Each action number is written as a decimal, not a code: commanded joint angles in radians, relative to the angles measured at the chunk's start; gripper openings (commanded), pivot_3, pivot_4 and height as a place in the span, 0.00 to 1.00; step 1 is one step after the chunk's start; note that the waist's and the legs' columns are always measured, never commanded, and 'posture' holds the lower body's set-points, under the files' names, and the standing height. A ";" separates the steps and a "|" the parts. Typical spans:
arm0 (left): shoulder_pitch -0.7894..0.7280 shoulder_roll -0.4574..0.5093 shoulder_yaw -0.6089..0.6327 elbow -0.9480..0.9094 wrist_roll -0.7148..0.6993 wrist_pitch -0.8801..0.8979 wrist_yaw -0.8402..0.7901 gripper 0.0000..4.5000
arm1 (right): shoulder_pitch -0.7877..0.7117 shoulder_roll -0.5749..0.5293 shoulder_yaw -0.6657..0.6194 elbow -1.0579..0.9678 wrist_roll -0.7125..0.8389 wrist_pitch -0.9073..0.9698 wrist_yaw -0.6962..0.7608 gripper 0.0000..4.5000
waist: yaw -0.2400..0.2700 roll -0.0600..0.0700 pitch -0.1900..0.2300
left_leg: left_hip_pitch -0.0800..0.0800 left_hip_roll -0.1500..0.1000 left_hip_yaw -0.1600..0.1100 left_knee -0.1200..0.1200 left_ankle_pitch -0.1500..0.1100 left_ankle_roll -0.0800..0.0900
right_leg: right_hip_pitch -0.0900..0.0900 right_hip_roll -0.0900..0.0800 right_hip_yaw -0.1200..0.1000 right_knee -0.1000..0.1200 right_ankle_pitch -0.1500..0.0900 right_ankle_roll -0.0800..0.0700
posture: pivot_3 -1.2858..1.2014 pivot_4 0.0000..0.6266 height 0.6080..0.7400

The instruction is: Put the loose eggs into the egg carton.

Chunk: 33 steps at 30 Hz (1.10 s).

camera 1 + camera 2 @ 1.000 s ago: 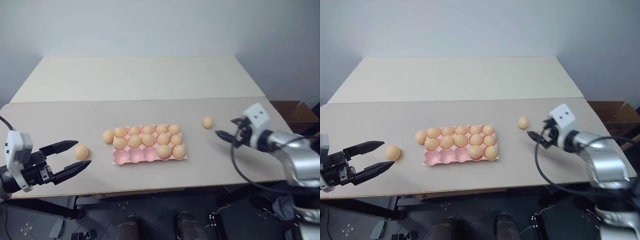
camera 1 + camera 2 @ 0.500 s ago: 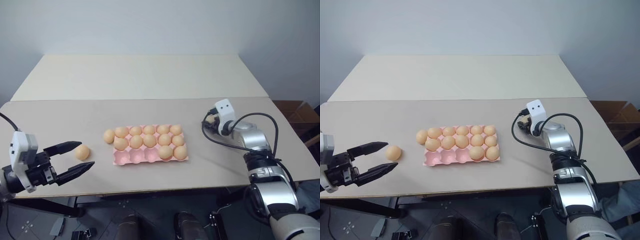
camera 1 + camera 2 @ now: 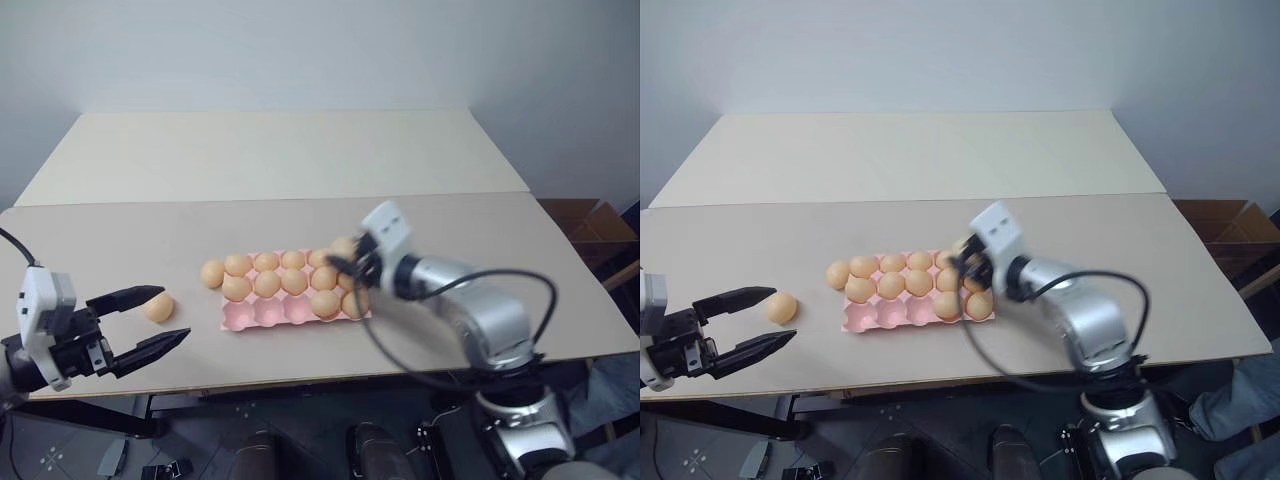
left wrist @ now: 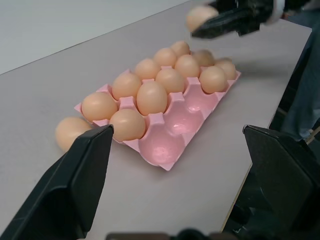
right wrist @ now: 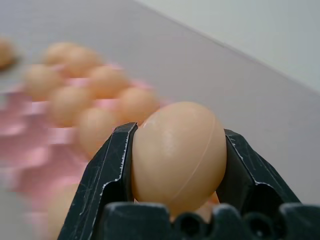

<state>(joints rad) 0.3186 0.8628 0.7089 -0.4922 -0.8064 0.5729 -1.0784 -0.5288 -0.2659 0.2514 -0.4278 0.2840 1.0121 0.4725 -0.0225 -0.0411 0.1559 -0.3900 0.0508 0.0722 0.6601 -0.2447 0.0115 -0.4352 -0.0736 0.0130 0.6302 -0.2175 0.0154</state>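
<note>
An egg [image 5: 177, 155] is being gripped by the right claw [image 3: 345, 262] above the egg carton [image 3: 243, 316]; the left claw [image 3: 150, 319] is being held wide open.

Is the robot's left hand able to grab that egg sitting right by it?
Probably yes. The left gripper is open, and the egg lies on bare table below and behind its fingertips, with nothing between them. Coming down and shifting back over it should put the fingers around it.
</note>
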 commanded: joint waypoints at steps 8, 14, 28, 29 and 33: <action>0.001 0.004 0.026 -0.027 -0.017 -0.006 0.010 1.00 | -0.019 0.024 0.137 -0.017 -0.062 0.006 -0.067 0.90 | 0.007 -0.002 -0.001 | -0.001 -0.001 0.001 0.001 0.001 -0.002 | 0.000 -0.002 0.000 -0.001 -0.001 -0.002 | 0.52 0.24 1.00; -0.011 0.009 0.016 -0.009 -0.005 -0.015 0.013 1.00 | -0.015 -0.019 0.012 -0.113 0.008 -0.013 -0.010 1.00 | 0.007 -0.002 -0.001 | -0.001 0.000 0.000 0.000 0.001 -0.002 | -0.001 0.000 -0.001 0.000 0.000 -0.001 | 0.52 0.24 1.00; 0.043 -0.001 0.082 0.021 0.023 -0.028 -0.015 1.00 | 0.206 -0.462 -0.481 -0.078 0.267 -0.183 0.416 1.00 | 0.008 -0.003 -0.002 | -0.001 -0.001 -0.001 0.000 0.000 -0.001 | 0.002 0.000 -0.001 -0.003 -0.001 -0.001 | 0.52 0.24 1.00; 0.054 -0.004 0.093 0.028 0.030 -0.031 -0.014 1.00 | 0.242 -0.497 -0.488 -0.040 0.254 -0.234 0.464 1.00 | 0.007 -0.003 -0.002 | -0.001 -0.001 0.000 0.000 0.000 -0.001 | 0.002 0.000 -0.001 -0.003 -0.002 -0.001 | 0.52 0.24 1.00; 0.067 -0.011 0.110 0.035 0.035 -0.033 -0.006 1.00 | 0.305 -0.554 -0.491 0.048 0.237 -0.351 0.542 1.00 | 0.008 -0.003 -0.001 | 0.002 -0.001 0.000 0.000 0.000 -0.001 | 0.004 0.000 -0.001 -0.003 -0.007 -0.001 | 0.52 0.24 1.00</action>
<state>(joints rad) 0.3865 0.8547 0.7851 -0.4505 -0.7700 0.5660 -1.0832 -0.2160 -0.8075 -0.2115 -0.3819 0.5178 0.7232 0.9864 -0.0150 -0.0440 0.1545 -0.3882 0.0498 0.0719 0.6603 -0.2443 0.0108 -0.4312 -0.0740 0.0126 0.6270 -0.2243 0.0146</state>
